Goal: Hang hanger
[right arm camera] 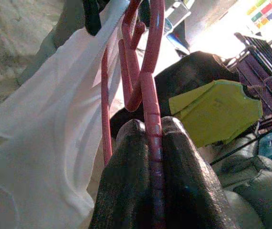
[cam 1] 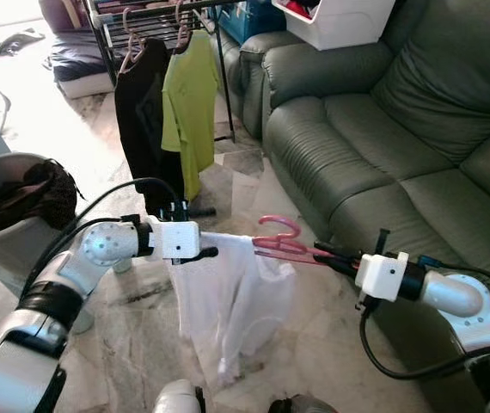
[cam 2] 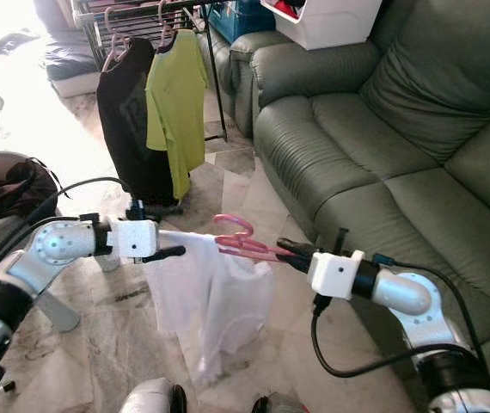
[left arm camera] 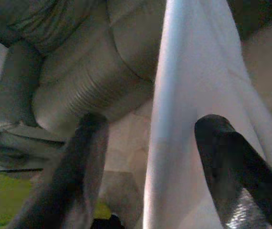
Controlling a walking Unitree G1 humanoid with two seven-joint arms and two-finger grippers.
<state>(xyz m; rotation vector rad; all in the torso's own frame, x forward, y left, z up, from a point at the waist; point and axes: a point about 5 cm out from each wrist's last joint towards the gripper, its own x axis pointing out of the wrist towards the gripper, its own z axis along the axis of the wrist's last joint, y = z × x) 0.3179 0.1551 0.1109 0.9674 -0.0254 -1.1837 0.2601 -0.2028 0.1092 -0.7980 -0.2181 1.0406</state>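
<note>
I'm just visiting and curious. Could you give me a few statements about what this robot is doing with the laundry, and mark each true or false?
1. The right hand is clamped on a pink hanger. True.
2. The white shirt lies flat on the sofa. False: it hangs between the two hands.
3. A green shirt and a black garment already hang on the rack. True.
4. The left hand is holding a basket. False: it is at the white shirt's edge.

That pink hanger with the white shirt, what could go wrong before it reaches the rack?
The right gripper pinches only one thin end of the pink hanger, so it might twist or slip. The white shirt hangs low and loose and could slide off. The rack already holds a black top and a green shirt, leaving little room.
</note>
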